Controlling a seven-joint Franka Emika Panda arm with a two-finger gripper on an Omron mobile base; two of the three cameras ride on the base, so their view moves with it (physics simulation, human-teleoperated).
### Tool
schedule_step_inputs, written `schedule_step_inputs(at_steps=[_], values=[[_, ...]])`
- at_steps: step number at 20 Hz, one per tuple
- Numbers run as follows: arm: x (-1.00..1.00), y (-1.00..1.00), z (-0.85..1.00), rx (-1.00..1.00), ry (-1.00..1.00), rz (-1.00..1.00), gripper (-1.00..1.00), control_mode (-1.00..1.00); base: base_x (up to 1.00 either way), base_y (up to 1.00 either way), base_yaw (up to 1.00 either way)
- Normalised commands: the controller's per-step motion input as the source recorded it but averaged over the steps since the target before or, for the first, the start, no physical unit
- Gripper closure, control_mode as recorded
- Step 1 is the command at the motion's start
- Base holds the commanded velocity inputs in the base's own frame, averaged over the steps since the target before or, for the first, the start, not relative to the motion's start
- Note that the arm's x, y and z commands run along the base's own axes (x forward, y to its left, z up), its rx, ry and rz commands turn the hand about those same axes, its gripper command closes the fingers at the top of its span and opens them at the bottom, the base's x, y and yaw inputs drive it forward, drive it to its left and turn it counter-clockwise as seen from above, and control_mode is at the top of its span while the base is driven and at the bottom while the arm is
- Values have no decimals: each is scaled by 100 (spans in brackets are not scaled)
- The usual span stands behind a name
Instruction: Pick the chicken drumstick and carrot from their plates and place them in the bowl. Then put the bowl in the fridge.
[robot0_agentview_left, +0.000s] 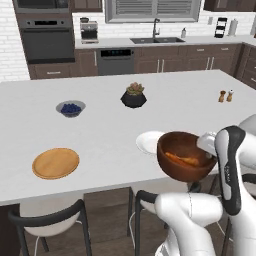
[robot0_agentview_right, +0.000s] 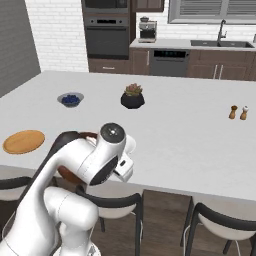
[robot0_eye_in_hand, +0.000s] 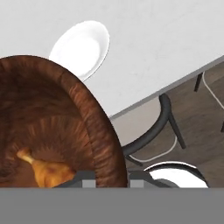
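The dark reddish-brown wooden bowl (robot0_agentview_left: 184, 172) hangs in the air just past the island's near edge, in front of the white plate (robot0_agentview_left: 148, 142). My gripper (robot0_agentview_left: 211, 156) is shut on the bowl's right rim. In the hand view the two fingertips straddle the rim of the bowl (robot0_eye_in_hand: 92, 118), with the gripper (robot0_eye_in_hand: 113, 180) at the bottom. The chicken drumstick (robot0_eye_in_hand: 46, 170) lies inside the bowl. An orange strip (robot0_agentview_left: 182, 160) in the bowl is the carrot and drumstick together, hard to tell apart. The tan wooden plate (robot0_agentview_left: 55, 163) lies bare at the near left. The fridge is out of view.
On the island stand a small grey bowl of blueberries (robot0_agentview_left: 70, 108), a black plant pot (robot0_agentview_left: 133, 96) and salt and pepper shakers (robot0_agentview_left: 225, 96). Dark chairs (robot0_agentview_left: 50, 220) are tucked under the near edge. Oven, dishwasher and sink line the back wall.
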Motion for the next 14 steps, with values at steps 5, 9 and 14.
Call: schedule_step_inputs(at_steps=[5, 9, 14], values=[[-19, 0, -1, -28, 0, 0, 100, -100, 0, 0, 0], [-2, 0, 0, -8, 0, 0, 100, -100, 0, 0, 0], [0, 0, 0, 0, 0, 0, 100, -100, 0, 0, 0]])
